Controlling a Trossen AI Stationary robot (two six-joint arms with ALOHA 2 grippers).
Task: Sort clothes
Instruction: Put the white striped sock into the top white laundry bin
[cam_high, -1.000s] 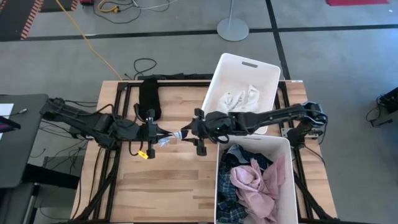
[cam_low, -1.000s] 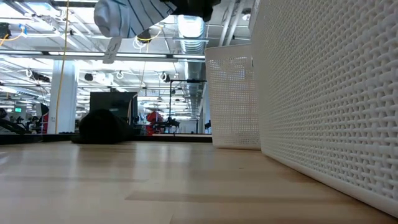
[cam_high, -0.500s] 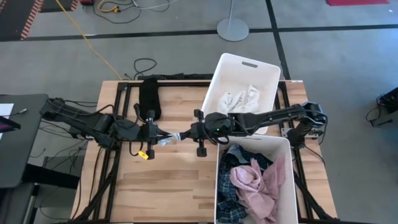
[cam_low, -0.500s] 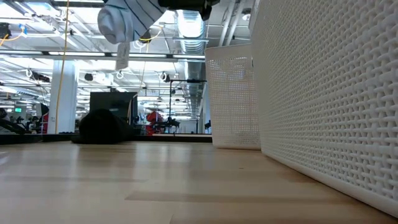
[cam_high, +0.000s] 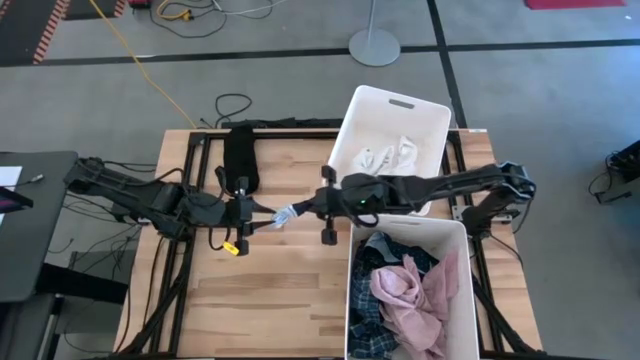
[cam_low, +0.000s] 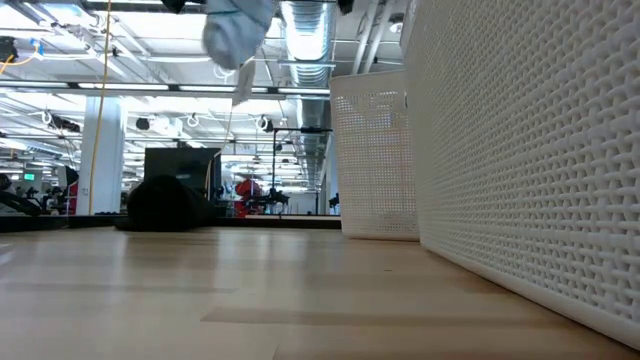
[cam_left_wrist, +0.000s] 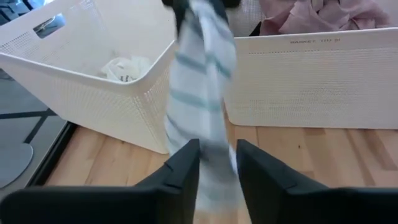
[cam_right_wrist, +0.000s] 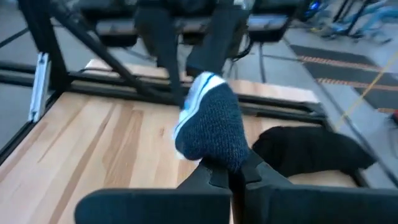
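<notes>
Since a second ago the right end effector has clamped its fingers together on the striped sock and drawn back a little toward the bins, while the left end effector has begun to part its fingers around the sock's other end. The sock hangs in the air between the two, above the bench, stretched from one to the other; from the left wrist it runs straight out past the two dark fingers, which stand slightly apart with the cloth between them. Whether they still pinch it at all is hard to tell.

This looks like a hand-over: the sock passes from left arm to right. Just behind the right end effector stands the far bin, holding the white socks; beside its arm on the near side is the near bin, with the pink piece and the blue plaid shirt. A black piece lies on the bench beyond the left end effector.

Next, the left fingers should open fully, then the right arm should swing the sock over the far bin and let go.
</notes>
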